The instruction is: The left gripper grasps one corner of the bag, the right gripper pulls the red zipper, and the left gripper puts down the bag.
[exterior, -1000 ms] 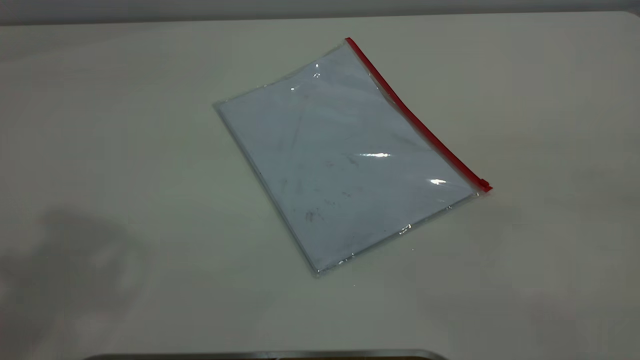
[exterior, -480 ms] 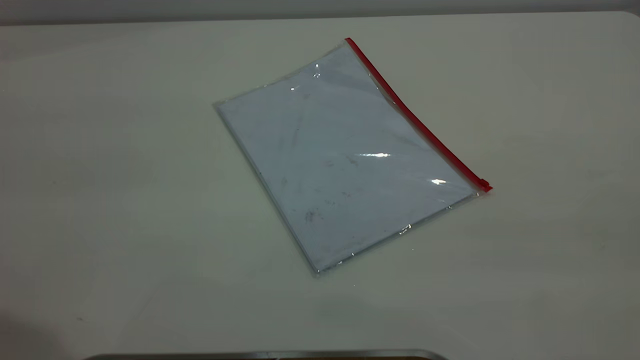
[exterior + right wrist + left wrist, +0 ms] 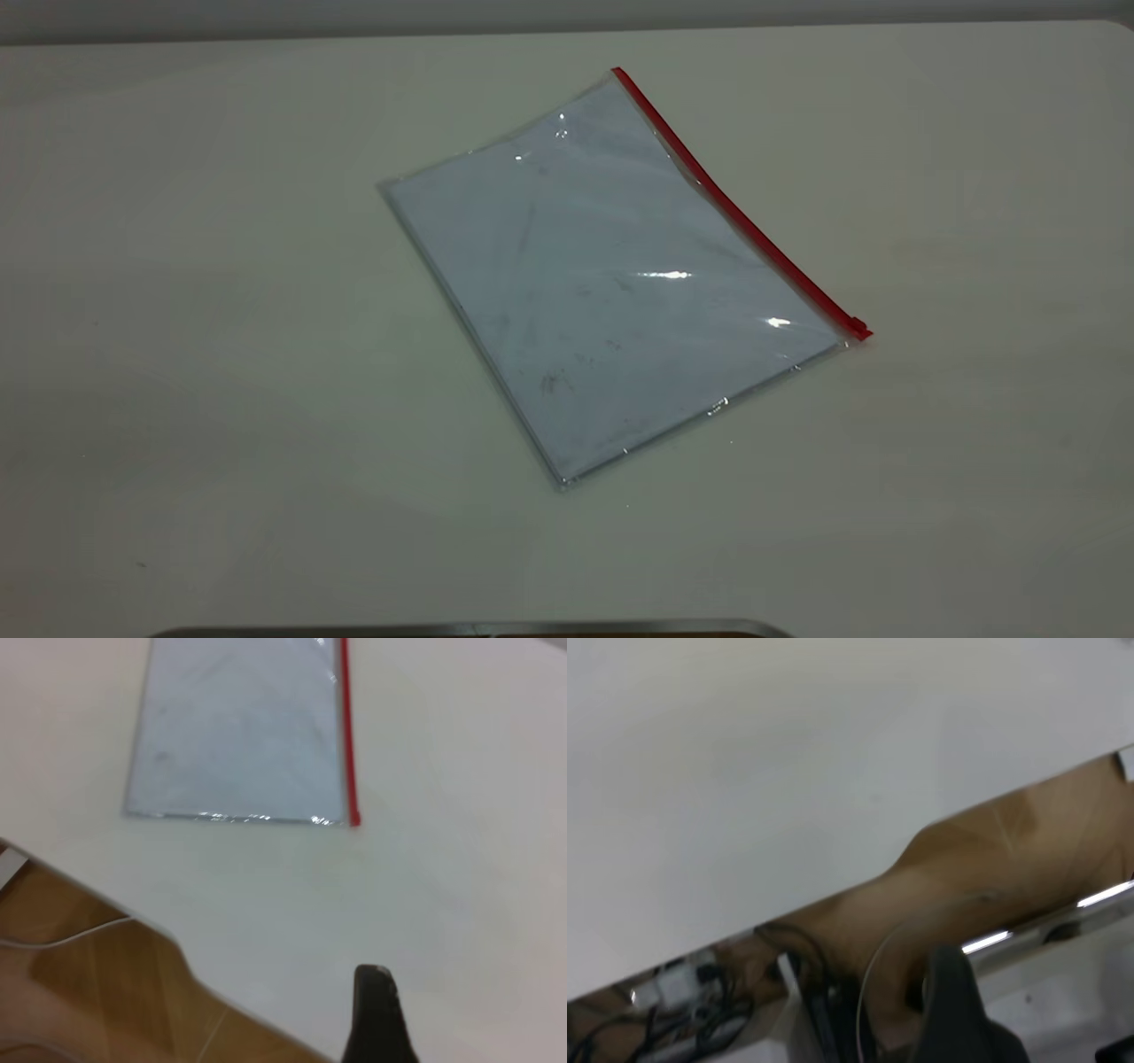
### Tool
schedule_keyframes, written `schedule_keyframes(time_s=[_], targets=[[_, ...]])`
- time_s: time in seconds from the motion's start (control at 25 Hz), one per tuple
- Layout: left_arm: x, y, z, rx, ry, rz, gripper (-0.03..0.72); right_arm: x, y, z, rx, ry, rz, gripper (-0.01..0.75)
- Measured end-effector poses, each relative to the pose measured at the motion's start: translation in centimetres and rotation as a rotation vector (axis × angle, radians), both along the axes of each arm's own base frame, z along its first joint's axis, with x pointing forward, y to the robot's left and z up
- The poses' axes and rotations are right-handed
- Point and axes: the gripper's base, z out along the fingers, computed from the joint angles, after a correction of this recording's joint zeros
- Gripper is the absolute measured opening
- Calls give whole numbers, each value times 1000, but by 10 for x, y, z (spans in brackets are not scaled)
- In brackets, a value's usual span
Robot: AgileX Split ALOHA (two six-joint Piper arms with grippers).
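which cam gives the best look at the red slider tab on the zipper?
Exterior view. It shows the slider tab at the near-right end of the red zipper, with the bag lying flat on the table. The right wrist view shows the zipper's end, but the tab is indistinct. The left wrist view shows no bag.

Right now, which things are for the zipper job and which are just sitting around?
For the job:
the bag, flat on the table
the red zipper along one edge
the left gripper
the right gripper

Just around:
the table
cables below its edge
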Motion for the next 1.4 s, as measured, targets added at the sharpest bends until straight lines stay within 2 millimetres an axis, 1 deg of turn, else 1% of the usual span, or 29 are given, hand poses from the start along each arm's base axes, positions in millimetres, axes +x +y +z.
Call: schedule_keyframes(time_s=[0.2, 0.36, 0.52, 0.84, 1.08, 1.4], targets=[[-8, -3, -4, -49, -55, -63, 567, 2, 0, -9, 4, -10, -13, 561], [-10, -7, -4, -64, -64, -146, 567, 2, -1, -9, 9, -15, -23, 561], [-11, -9, -4, -75, -64, -181, 567, 3, -1, -9, 7, -17, -25, 561], [-11, -10, -4, -78, -64, -185, 567, 3, -1, -9, 8, -16, -26, 561], [-9, -3, -5, -40, -65, -103, 567, 3, -1, -9, 8, -16, -26, 561], [-9, -3, -5, -42, -63, -94, 567, 3, -1, -9, 8, -16, -26, 561]])
